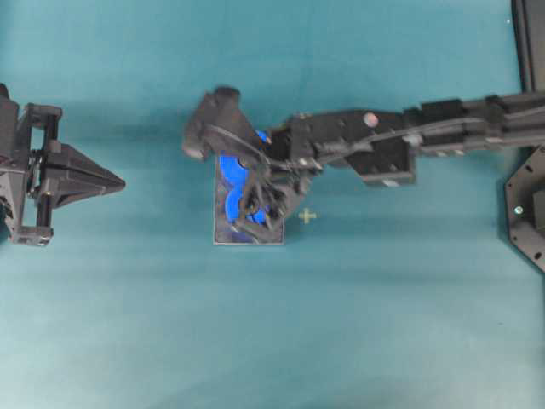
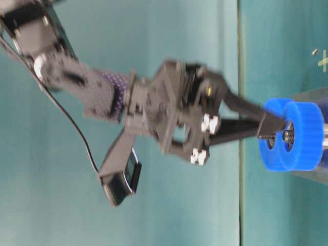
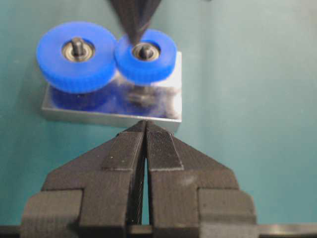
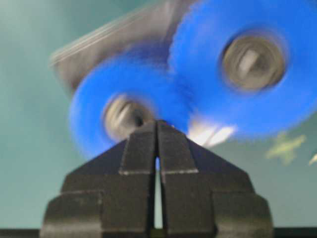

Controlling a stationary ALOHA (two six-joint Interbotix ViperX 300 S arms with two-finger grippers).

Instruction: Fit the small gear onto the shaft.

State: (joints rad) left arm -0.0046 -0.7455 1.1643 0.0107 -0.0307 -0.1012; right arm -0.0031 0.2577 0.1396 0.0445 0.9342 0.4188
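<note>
both arms were matte black, the right arm (image 2: 154, 110) boxy with white screw heads on its wrist bracket, a purple perforated panel, a thin black cable looping beneath, while each gripper's fingers (image 3: 163, 148) were wedge-shaped with finely ribbed pads.

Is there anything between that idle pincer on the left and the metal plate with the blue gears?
No. In the overhead view only bare teal table separates the left gripper from the grey plate.

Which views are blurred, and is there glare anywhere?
Right wrist: heavy blur on both gears and the plate. Left wrist: small gear clear, plate mirrors the blue gears. Table-level: arm mildly blurred. Overhead: right arm blurred, no glare.
</note>
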